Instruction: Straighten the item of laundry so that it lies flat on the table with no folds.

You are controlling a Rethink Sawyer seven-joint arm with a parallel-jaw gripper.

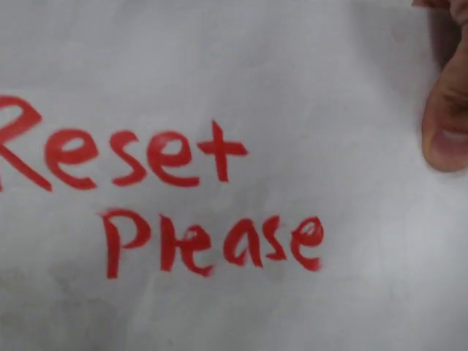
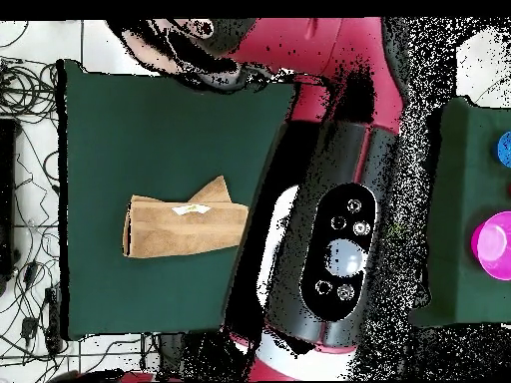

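The front view is wholly covered by a sheet, so the task's things show only in the overhead view. The orange-tan towel (image 2: 185, 227) lies folded on the dark green table (image 2: 130, 130), left of the middle. One corner is turned up into a peak, and the white label (image 2: 190, 209) lies on top. The red and black arm (image 2: 339, 199) hangs high over the table's right side. Its dark end with the gripper (image 2: 200, 50) is at the table's top edge, away from the towel. I cannot tell whether the gripper is open or shut.
A white sheet (image 1: 234, 73) with "Reset Please" in red fills the front view, held by a person's hand (image 1: 446, 124) at the right edge. Cables (image 2: 25, 100) lie left of the table. A second green surface at the right bears a magenta thing (image 2: 494, 244) and a blue one (image 2: 504, 150).
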